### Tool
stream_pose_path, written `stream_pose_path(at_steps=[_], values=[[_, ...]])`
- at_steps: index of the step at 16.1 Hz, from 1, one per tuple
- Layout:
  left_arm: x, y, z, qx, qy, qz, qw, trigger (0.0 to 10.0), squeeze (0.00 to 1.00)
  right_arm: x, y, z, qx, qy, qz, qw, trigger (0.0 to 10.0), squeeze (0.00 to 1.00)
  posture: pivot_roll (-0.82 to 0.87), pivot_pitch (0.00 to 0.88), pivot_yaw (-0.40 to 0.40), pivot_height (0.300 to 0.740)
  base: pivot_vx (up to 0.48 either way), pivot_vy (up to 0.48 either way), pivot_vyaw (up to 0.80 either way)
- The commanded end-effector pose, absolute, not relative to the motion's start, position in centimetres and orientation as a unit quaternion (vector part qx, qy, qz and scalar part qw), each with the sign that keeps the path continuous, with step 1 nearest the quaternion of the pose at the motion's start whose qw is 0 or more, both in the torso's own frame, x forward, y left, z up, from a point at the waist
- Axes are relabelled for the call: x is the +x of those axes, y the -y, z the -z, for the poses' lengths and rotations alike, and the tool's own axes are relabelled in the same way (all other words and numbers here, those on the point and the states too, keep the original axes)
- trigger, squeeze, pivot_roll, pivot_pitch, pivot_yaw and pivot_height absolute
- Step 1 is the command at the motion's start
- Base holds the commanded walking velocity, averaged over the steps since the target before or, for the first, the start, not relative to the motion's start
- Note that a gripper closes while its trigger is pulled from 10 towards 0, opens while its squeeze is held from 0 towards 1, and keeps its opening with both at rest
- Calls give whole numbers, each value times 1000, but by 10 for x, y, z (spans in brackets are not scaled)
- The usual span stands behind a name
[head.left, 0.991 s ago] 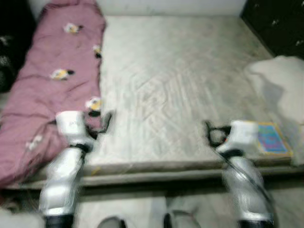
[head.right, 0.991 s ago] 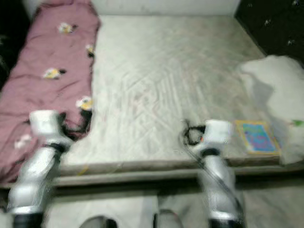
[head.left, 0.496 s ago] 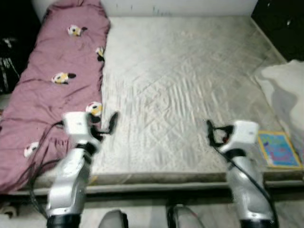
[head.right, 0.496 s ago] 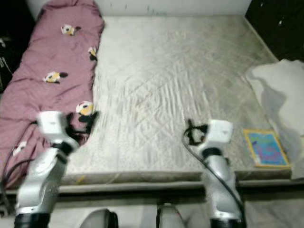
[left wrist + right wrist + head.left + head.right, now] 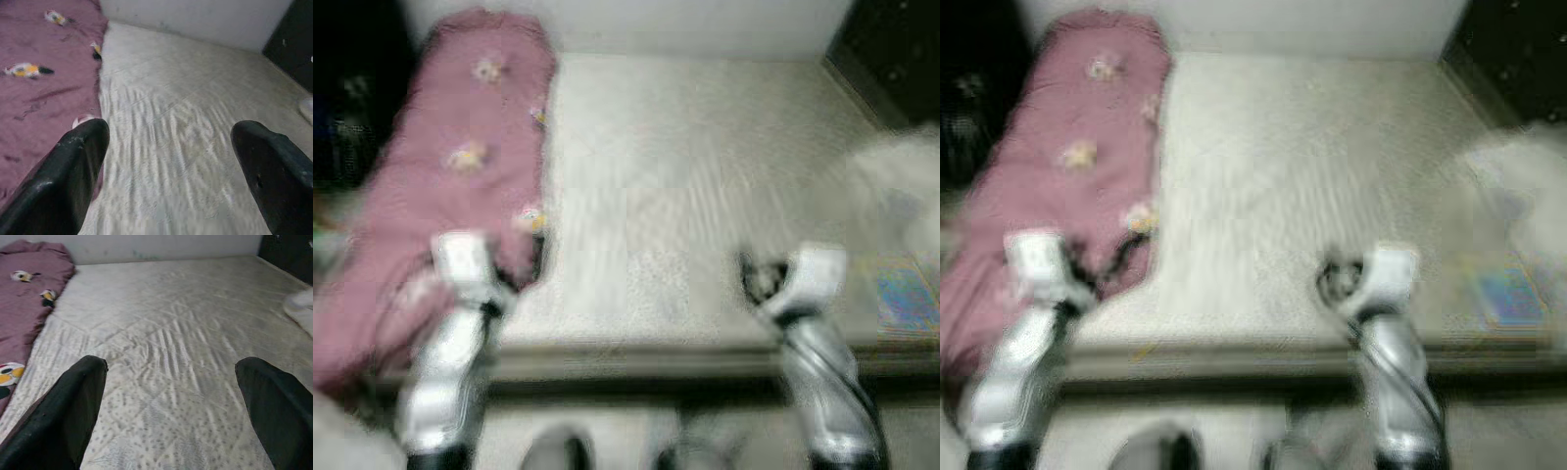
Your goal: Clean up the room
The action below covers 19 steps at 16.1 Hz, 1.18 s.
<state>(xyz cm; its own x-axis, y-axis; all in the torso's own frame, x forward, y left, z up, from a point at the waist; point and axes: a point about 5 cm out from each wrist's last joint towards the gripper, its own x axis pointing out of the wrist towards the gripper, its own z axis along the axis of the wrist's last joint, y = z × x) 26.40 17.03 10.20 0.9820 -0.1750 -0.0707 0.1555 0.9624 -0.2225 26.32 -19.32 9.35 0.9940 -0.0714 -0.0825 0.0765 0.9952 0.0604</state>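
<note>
A bare pale mattress (image 5: pixel 685 176) lies before me, blurred in the head views. A pink quilt (image 5: pixel 460 176) with small cartoon prints runs along its left side. At the right edge lie a rumpled white cover (image 5: pixel 901 166) and a colourful book (image 5: pixel 906 299). My left gripper (image 5: pixel 168 129) is held over the mattress's near left part beside the quilt (image 5: pixel 39 73), open with nothing between its fingers. Over the near right part my right gripper (image 5: pixel 171 363) is open too, and holds nothing.
Dark furniture (image 5: pixel 891 49) stands at the far right corner, and a dark area (image 5: pixel 352 98) lies left of the quilt. A pale wall (image 5: pixel 685 24) runs behind the mattress. My feet (image 5: pixel 558 452) are on the floor at the mattress's front edge.
The whole picture has shifted and blurred, so the camera moved. Both arms keep the same raised pose with open fingers. Nothing on the mattress has moved.
</note>
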Motion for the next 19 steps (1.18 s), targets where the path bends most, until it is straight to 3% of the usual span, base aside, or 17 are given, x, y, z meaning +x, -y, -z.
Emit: stream_pose_path(at_steps=[1, 19], values=[[267, -176, -109, -101, -34, 79, 991, 10000, 0, 262, 189, -92, 37, -42, 32, 998, 10000, 0, -21, 123, -18, 740, 0, 480, 0], [269, -174, -110, -106, -34, 80, 991, 10000, 0, 263, 189, -91, 38, -49, 32, 998, 10000, 0, -24, 125, -18, 740, 0, 480, 0]])
